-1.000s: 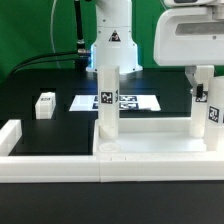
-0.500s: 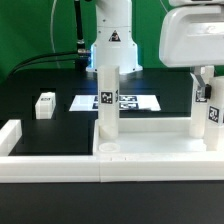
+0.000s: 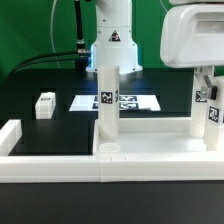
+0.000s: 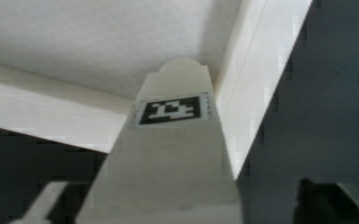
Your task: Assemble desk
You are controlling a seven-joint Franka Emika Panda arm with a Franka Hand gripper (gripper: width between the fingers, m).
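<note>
The arm's base [image 3: 111, 45] is a white rounded column with a black triangular warning mark on its front and a dark band where sections join. Black cables [image 3: 75, 25] hang at its nine o'clock side. The wrist housing [image 3: 192, 35] is a big, smooth, white box with rounded corners.

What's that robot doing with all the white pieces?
It is building a little white desk. The tabletop lies upside down against the white border wall, and three legs stand up from it: one in the middle and two at the exterior view's right. The robot's gripper is over one of the right legs, its fingers on either side of it and not clearly squeezing yet. Another leg lies loose on the black table, beside the marker board.
</note>
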